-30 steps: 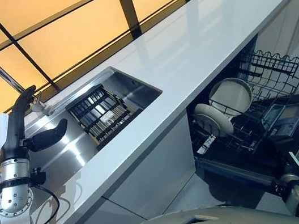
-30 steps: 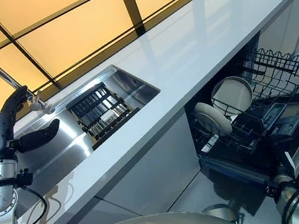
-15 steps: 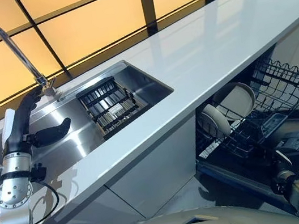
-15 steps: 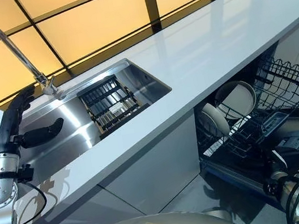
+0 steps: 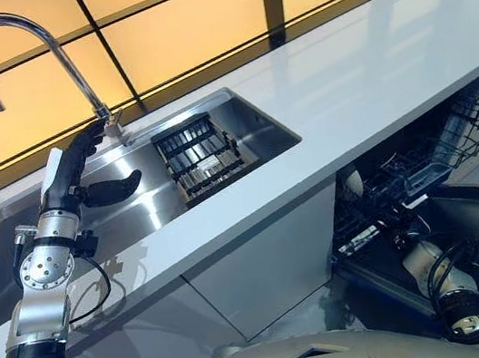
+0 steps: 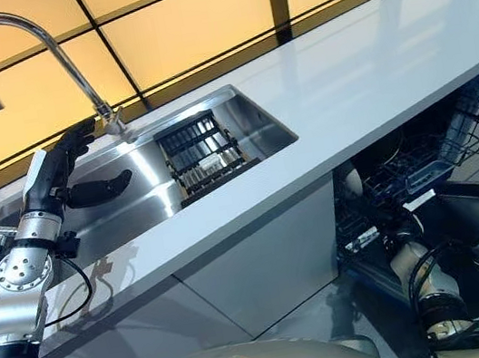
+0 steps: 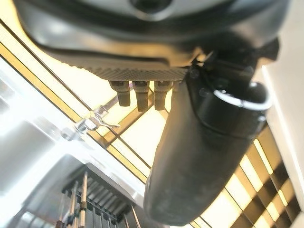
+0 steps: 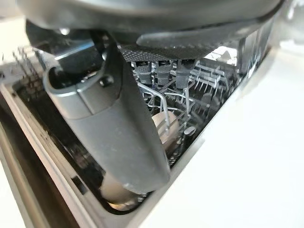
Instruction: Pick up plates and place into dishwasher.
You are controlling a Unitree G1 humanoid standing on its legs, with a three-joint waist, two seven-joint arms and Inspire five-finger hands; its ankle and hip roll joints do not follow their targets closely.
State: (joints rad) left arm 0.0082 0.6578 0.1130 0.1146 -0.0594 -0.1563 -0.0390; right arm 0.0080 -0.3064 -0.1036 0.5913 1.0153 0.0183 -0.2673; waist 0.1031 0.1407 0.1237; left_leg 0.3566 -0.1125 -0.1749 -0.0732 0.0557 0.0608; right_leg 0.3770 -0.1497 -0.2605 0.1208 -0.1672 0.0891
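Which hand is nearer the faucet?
Left. The left hand hangs over the sink beside the faucet; the right hand is down at the dishwasher rack.

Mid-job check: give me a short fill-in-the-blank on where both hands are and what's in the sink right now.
1. The left hand is raised over the ____, holding nothing.
2. The dark slatted rack sits at the sink's end nearer the ____.
3. The right hand is down by the dishwasher's wire ____.
4. The curved faucet rises ____ the sink, by the windows.

Missing words: sink; dishwasher; rack; behind
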